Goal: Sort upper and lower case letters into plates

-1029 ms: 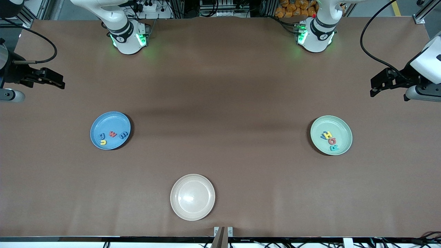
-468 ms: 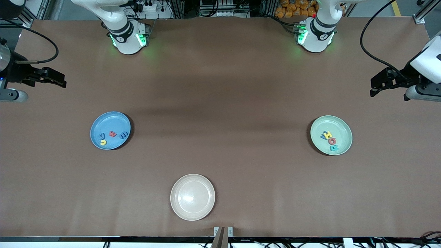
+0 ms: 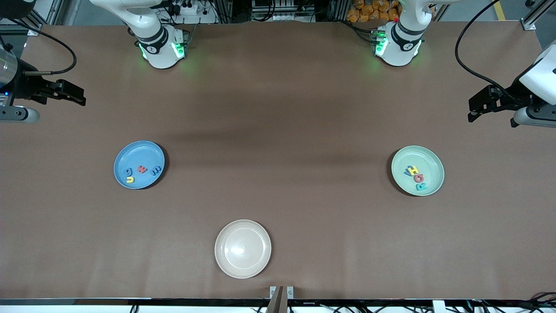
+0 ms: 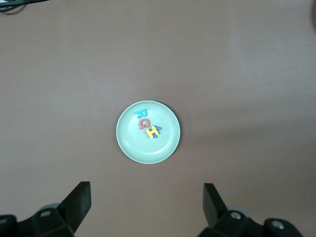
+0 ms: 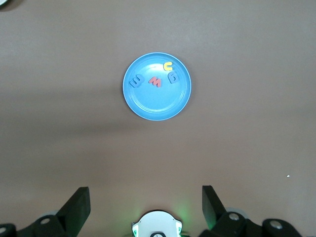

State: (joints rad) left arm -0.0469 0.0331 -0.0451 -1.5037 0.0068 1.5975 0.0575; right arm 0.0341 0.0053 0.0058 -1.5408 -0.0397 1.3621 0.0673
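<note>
Comparing this moment with the ones shortly before, one change only was recorded: the right gripper point(image 3: 80, 96), over the bare table point(image 3: 278, 130) at the right arm's end, had drifted slightly farther from the front camera, and the left gripper point(image 3: 472, 112), over the left arm's end, had stayed still.

Item, light blue plate point(image 3: 139, 164): found toward the right arm's end of the table, unmoved. Four letters were counted in it, a blue one point(image 3: 128, 172) touching a yellow one point(image 3: 130, 179), a red one point(image 3: 142, 169) and another blue one point(image 3: 155, 171), all grouped in the half of the plate nearer the front camera.

Item, mint green plate point(image 3: 417, 171): found toward the left arm's end, unmoved. Four letters were counted in it, clustered near its middle: yellow point(image 3: 413, 168), blue point(image 3: 408, 172), red point(image 3: 418, 178) and teal point(image 3: 421, 186), several touching.

Item, cream plate point(image 3: 243, 248): found nearest the front camera, holding nothing.

Both claws were seen in their wrist views with fingers wide apart and nothing between them. No letter was seen loose on the table.

Assessment: with all eight letters lodged in the two plates and both arms drawn back to the table's ends, the sorting was judged complete, or very nearly so, and the small shift was read as a retreat to rest.
</note>
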